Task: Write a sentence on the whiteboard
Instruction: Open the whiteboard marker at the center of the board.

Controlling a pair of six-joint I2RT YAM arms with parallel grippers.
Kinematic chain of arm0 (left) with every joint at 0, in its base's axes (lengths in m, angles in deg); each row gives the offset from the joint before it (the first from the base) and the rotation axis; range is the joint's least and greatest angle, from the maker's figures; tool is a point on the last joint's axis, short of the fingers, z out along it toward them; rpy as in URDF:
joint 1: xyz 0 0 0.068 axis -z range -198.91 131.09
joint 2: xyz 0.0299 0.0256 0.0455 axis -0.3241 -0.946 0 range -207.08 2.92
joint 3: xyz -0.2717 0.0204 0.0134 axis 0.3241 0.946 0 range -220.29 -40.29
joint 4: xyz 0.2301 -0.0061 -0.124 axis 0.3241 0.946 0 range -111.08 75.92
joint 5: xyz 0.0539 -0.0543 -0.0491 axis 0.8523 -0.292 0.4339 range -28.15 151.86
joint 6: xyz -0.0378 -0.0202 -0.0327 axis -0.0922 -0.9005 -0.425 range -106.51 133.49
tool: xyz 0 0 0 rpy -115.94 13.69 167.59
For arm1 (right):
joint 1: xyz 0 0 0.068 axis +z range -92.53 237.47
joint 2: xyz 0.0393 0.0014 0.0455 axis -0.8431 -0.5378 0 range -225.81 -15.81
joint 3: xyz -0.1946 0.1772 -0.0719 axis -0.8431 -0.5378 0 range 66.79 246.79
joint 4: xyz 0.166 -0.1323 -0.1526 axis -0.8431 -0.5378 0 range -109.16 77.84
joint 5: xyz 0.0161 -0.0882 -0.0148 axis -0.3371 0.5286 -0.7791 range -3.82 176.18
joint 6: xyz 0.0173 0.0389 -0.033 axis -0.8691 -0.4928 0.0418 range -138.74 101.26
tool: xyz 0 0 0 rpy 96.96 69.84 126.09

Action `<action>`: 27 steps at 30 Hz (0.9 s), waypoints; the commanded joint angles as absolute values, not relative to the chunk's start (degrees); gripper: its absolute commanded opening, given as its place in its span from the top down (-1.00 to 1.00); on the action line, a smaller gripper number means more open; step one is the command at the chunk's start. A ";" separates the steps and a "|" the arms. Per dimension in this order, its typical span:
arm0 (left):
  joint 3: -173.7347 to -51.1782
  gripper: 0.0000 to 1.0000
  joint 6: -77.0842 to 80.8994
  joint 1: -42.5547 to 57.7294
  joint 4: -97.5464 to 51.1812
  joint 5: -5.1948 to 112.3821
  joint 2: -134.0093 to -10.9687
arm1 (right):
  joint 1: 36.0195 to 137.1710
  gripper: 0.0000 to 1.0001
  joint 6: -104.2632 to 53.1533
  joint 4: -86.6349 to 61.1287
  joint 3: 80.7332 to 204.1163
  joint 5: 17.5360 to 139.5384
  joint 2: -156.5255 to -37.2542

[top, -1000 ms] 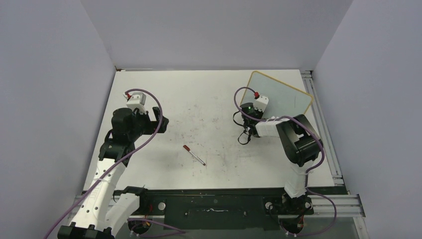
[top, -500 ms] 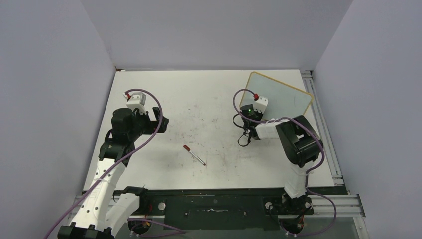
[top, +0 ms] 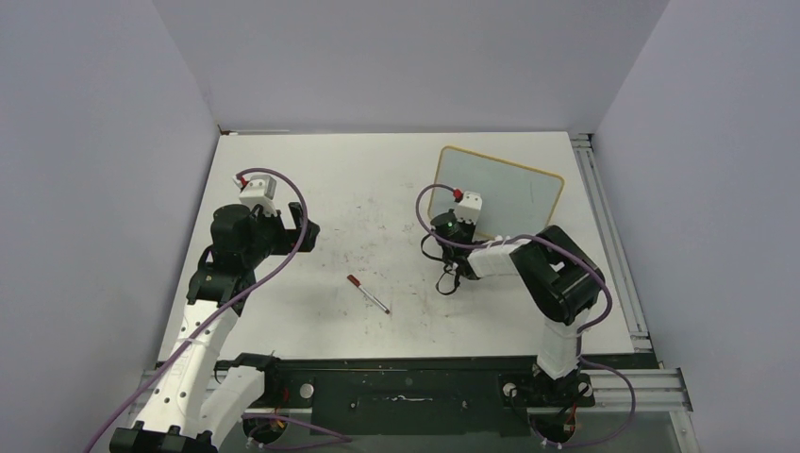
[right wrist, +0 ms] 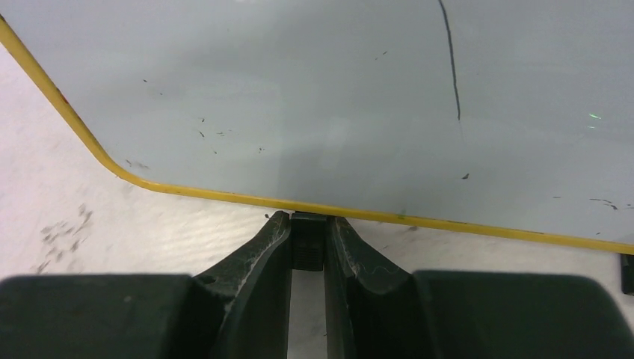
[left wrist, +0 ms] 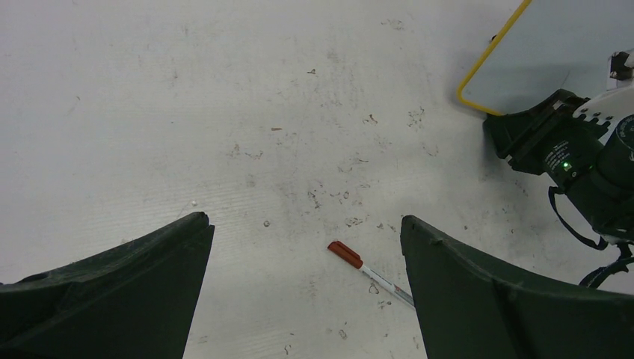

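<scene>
Whiteboard lies toward the worktop's far right corner. Right end effector clamped on its black foot at the near edge. Left end effector spread wide by the left edge; pen mid-worktop.

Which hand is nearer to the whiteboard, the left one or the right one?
Right. The right hand pinches a black foot at the near edge of the whiteboard; the left hand hangs open, far off to its left.

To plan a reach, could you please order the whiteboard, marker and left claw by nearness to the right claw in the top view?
1. The whiteboard: held by the right claw.
2. The marker: mid-table.
3. The left claw: far left.
</scene>
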State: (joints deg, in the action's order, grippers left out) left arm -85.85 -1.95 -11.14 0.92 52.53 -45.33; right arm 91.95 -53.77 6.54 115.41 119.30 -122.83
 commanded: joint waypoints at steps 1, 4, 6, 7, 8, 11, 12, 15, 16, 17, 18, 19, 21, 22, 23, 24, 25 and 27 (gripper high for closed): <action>-85.99 -0.92 -1.99 -11.44 -2.27 52.04 -44.72 | 98.35 0.89 -55.64 7.60 115.46 115.37 -121.76; -85.92 -0.92 -1.98 -11.44 -2.19 52.10 -44.72 | 100.94 0.89 -55.92 7.46 116.27 115.49 -122.62; -85.90 -0.92 -1.98 -11.44 -2.18 52.17 -44.64 | 102.37 0.89 -56.07 7.41 116.77 115.49 -123.13; -85.90 -0.92 -1.98 -11.44 -2.19 52.18 -44.68 | 103.14 0.89 -56.19 7.29 117.06 115.40 -123.39; -85.88 -0.93 -1.98 -11.44 -2.21 52.19 -44.71 | 103.67 0.89 -56.33 7.17 117.25 115.37 -123.59; -85.90 -0.92 -1.98 -11.44 -2.19 52.18 -44.81 | 104.86 0.89 -56.56 7.05 117.74 115.20 -123.89; -85.90 -0.92 -2.01 -11.44 -2.18 52.19 -44.87 | 105.03 0.85 -56.68 6.89 117.83 115.05 -123.91; -85.90 -0.92 -1.98 -11.44 -2.20 52.19 -44.98 | 105.39 0.45 -56.64 6.60 117.75 114.59 -123.35; -85.90 -0.92 -1.98 -11.44 -2.21 52.19 -44.98 | 105.48 0.32 -56.38 6.75 117.44 114.49 -122.93; -85.84 -0.92 -1.98 -11.50 -2.22 52.11 -44.91 | 105.72 0.26 -56.07 6.88 117.11 114.35 -122.31; -85.82 -0.92 -1.98 -11.45 -2.19 52.25 -44.90 | 105.95 0.19 -55.55 6.99 116.74 114.19 -121.74; -85.82 -0.92 -1.98 -11.44 -2.12 52.23 -44.85 | 106.22 0.10 -54.86 6.89 116.45 114.08 -120.93; -85.81 -0.92 -1.90 -11.45 -2.03 52.40 -44.68 | 107.22 -0.05 -54.03 6.18 115.73 114.73 -118.72; -85.74 -0.92 -1.89 -11.44 -2.01 52.47 -44.64 | 107.68 -0.11 -53.56 6.13 115.15 115.09 -117.62; -85.73 -0.92 -1.89 -11.45 -2.01 52.57 -44.51 | 108.27 -0.16 -53.05 6.04 114.47 115.30 -116.54; -85.66 -0.92 -1.85 -11.44 -2.03 52.59 -44.54 | 108.80 -0.19 -52.60 5.77 113.76 115.38 -115.25; -85.64 -0.92 -1.81 -11.46 -2.01 52.56 -44.59 | 109.32 -0.22 -52.24 5.39 113.14 115.35 -113.84; -85.55 -0.92 -1.81 -11.36 -2.09 52.21 -44.71 | 110.61 -0.28 -51.35 4.64 111.53 114.56 -110.81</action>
